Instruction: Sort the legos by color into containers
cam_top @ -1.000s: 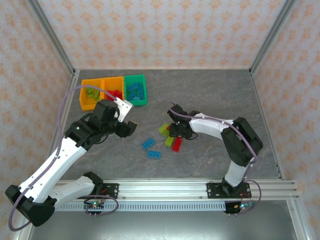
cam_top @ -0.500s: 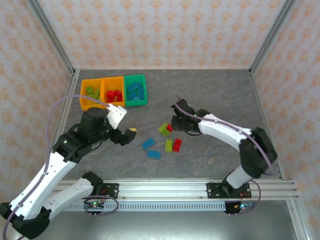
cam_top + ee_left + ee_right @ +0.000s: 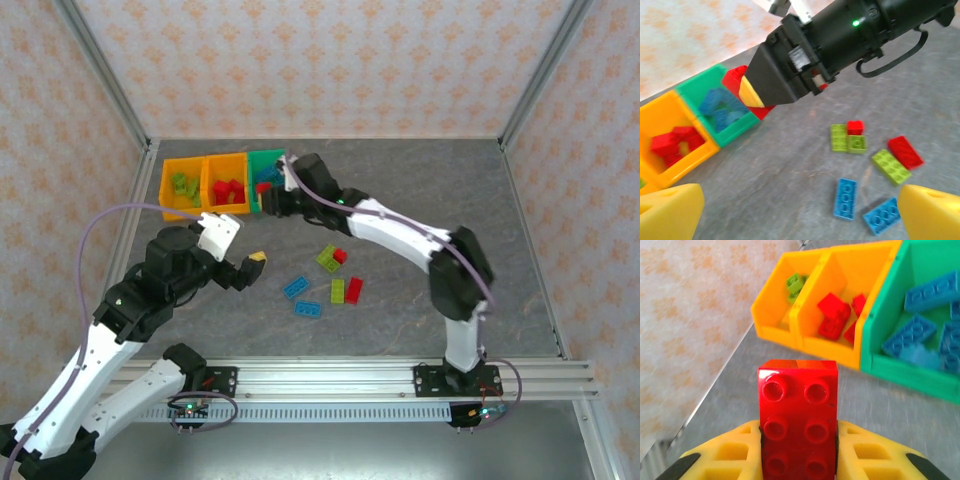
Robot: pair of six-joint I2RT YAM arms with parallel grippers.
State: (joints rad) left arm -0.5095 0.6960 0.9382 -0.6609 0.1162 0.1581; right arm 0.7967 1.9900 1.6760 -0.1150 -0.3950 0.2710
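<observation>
My right gripper (image 3: 263, 193) is shut on a red six-stud lego (image 3: 798, 415) and hovers just in front of the bins, near where the middle orange bin (image 3: 226, 157) meets the green bin (image 3: 281, 207). The left orange bin (image 3: 774, 335) holds lime legos, the middle orange bin (image 3: 830, 347) red ones, and the green bin (image 3: 900, 371) blue ones. On the table lie loose legos: two blue (image 3: 845, 198) (image 3: 882, 215), lime (image 3: 891, 166) (image 3: 839, 137), red (image 3: 905, 152). My left gripper (image 3: 800, 215) is open above the table, left of the pile.
The right arm (image 3: 400, 232) stretches diagonally from its base across the table, over the space behind the loose pile. Metal frame posts and patterned walls close in the table's left, right and back sides.
The right gripper has carried the red lego from the pile at the centre up and left to the bins. The left gripper has barely moved but has opened wider.
</observation>
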